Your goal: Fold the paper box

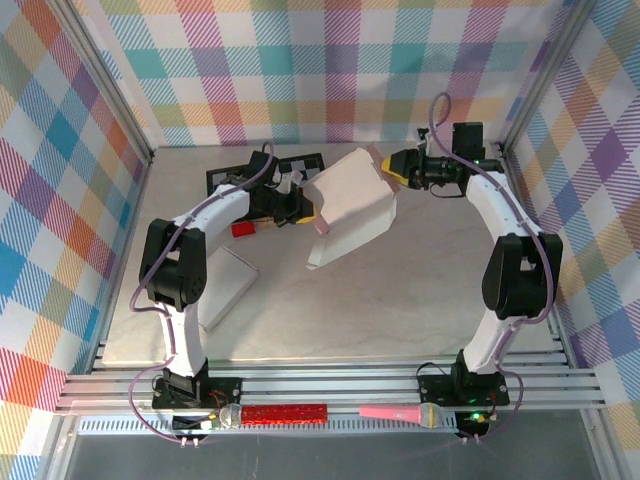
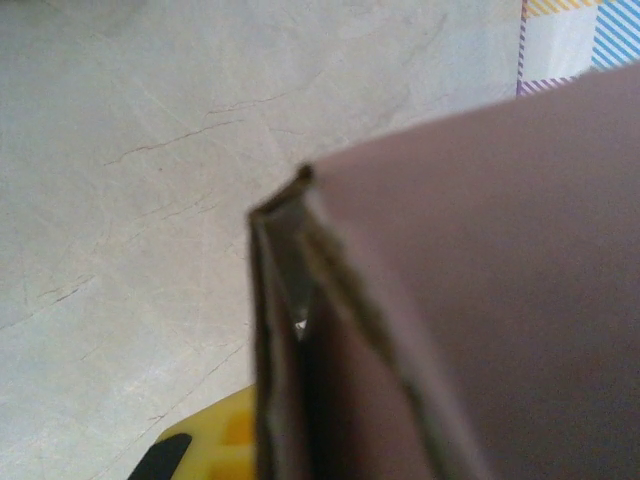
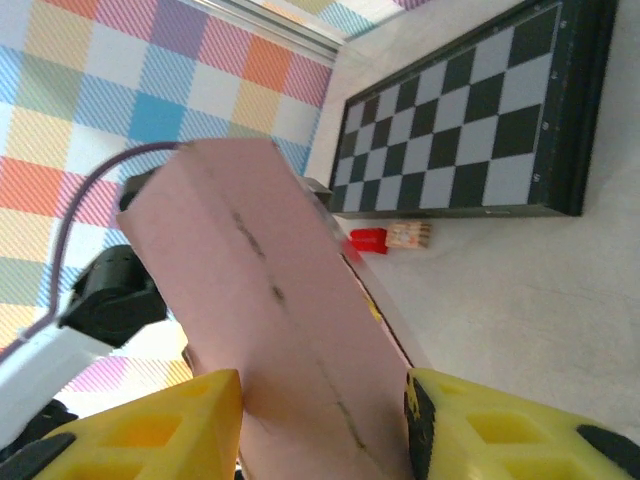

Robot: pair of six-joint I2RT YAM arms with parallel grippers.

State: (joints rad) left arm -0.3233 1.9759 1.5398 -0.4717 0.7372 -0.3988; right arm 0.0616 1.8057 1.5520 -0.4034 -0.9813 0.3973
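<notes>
The biggest thing we see on the pale table (image 1: 400,300) is the paper box (image 1: 350,205). It is a pink cardboard shell lifted clear of the surface toward the back, hanging tilted between the two arms. We judge the fold to be about midway: the panels are creased and partly brought round, but the shape is loose and not closed into a box. As we read it, the next move calls for one side to hold firm while the other presses a panel along its crease without tearing the thin board. A checkerboard (image 3: 470,110) lies behind the box, and a flat white sheet (image 1: 225,285) sits at the left. The right gripper (image 3: 322,380) stands about half open astride a folded panel, and its yellow fingers (image 3: 150,425) seem to bear on both sides. The left gripper (image 1: 305,212) is closed tight, pinching the box's left edge. A small red piece (image 3: 385,238) lies just beside the checkerboard.
</notes>
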